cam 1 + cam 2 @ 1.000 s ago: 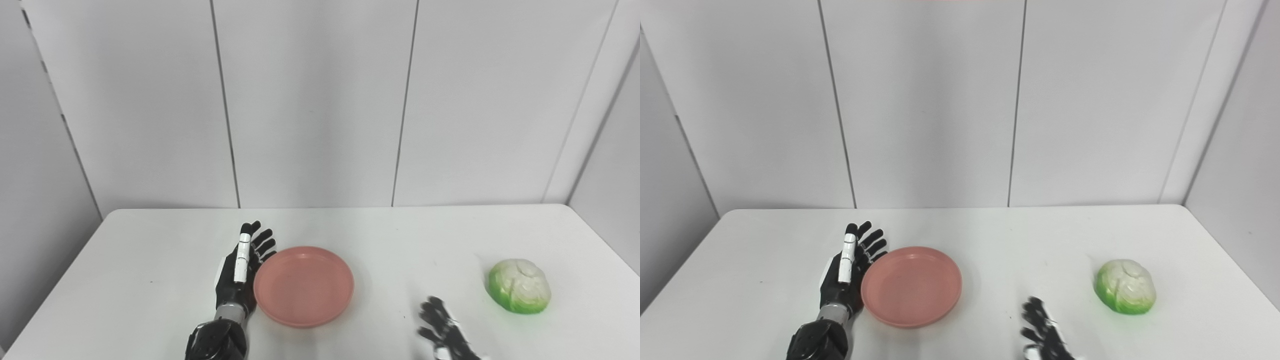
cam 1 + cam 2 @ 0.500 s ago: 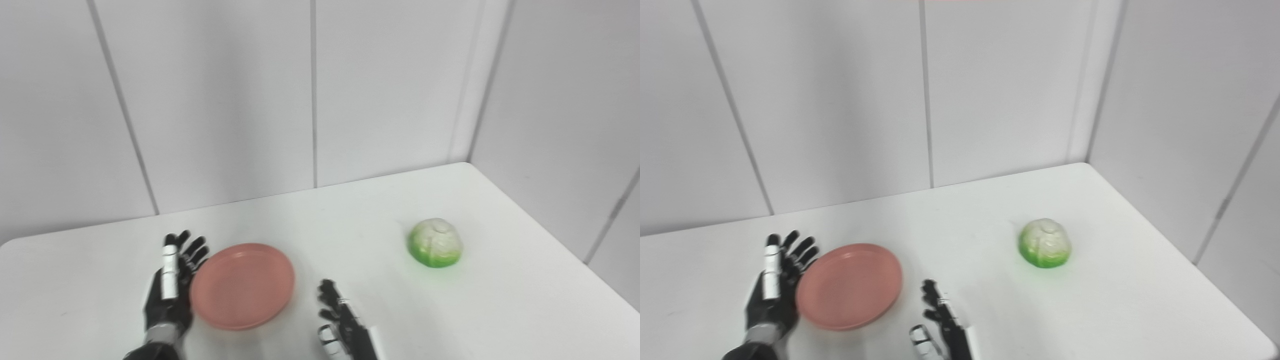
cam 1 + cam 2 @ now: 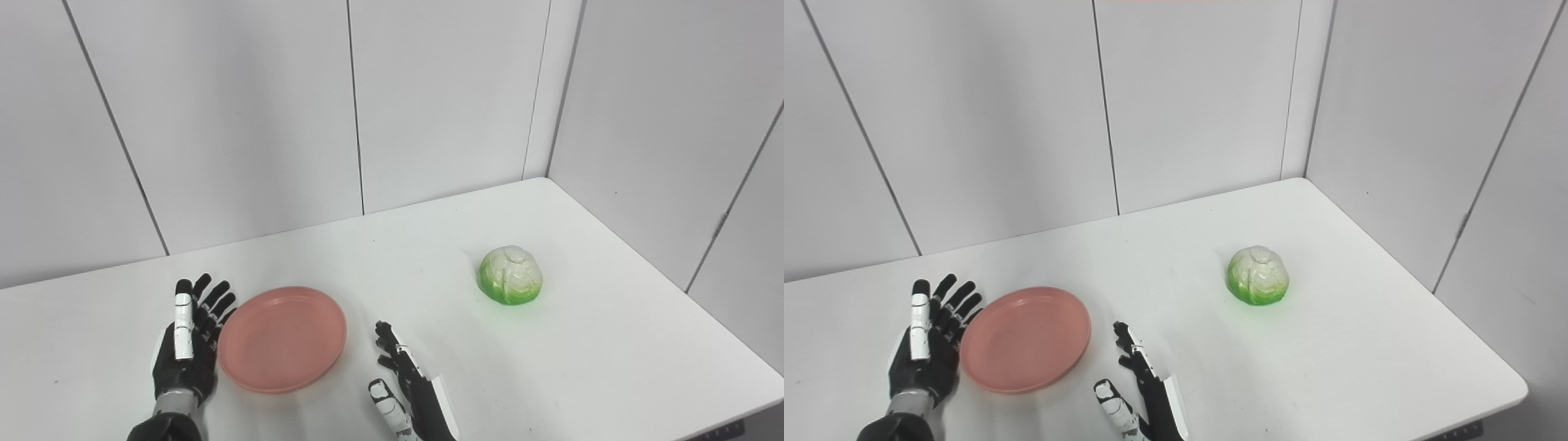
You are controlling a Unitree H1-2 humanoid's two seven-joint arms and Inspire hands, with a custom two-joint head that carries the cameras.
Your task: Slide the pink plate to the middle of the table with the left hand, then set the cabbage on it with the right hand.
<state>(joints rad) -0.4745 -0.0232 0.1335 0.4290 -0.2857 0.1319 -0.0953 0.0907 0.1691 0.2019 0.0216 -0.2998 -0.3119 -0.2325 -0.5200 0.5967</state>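
Left eye view: my left robot hand (image 3: 187,352), fingers spread and empty, rests against the shallow pink plate (image 3: 282,338).

Right eye view: the green-white cabbage (image 3: 1258,275) sits well beyond my open right robot hand (image 3: 1142,392), bare worktop (image 3: 1335,361) between.

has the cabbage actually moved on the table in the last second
No. The whole view swung right; the cabbage sits the same way off the table's right edge, and the right hand hasn't reached it.
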